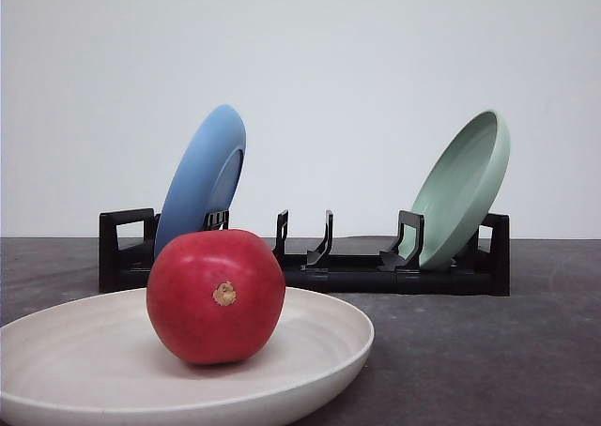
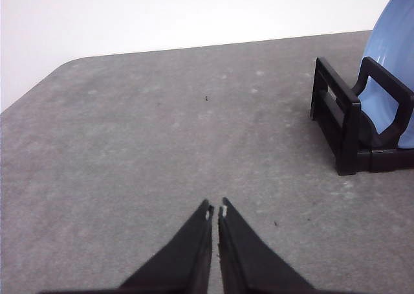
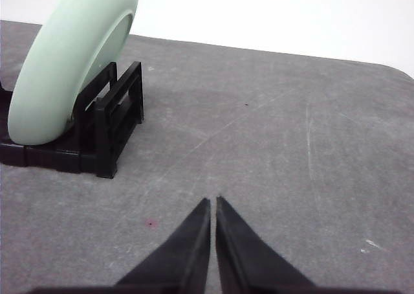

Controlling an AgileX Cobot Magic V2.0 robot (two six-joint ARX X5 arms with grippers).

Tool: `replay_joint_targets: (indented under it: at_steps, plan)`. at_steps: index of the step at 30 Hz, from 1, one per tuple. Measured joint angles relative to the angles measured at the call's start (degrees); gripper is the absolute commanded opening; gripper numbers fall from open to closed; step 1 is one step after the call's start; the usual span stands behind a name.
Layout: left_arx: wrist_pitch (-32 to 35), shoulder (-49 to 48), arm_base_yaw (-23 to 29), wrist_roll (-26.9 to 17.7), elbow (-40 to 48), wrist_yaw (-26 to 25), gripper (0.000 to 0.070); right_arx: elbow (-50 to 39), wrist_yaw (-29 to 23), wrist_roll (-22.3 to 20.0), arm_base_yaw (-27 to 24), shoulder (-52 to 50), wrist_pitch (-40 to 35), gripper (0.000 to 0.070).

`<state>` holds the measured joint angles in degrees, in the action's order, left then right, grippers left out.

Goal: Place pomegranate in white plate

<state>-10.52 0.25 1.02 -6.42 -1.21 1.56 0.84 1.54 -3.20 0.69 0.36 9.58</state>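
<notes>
Your glossy red pomegranate point(image 1: 216, 296), tan nub forward, sits in the white plate point(image 1: 319, 351); left gripper point(image 2: 215, 211) and right gripper point(image 3: 213, 202) both pinched together, holding nothing.

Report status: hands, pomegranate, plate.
Left hand shut, empty. Right hand shut, empty. Pomegranate sits in white plate. Nothing in the way.

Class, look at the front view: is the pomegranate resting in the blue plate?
No. The pomegranate sits in the white plate lying flat in front, while the blue plate stands tilted in the black rack behind.

blue plate point(image 1: 202, 177), green plate point(image 1: 460, 190) in rack point(image 1: 310, 262)
</notes>
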Motion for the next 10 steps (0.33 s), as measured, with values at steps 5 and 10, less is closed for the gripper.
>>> replay_joint_targets:
  at_steps: [5,10]
  plan:
    - [0.0,0.0,0.0,0.0,0.0,0.0,0.0,0.0,0.0,0.0,0.0,0.0,0.0,0.0008]
    - [0.0,0.0,0.0,0.0,0.0,0.0,0.0,0.0,0.0,0.0,0.0,0.0,0.0,0.0008]
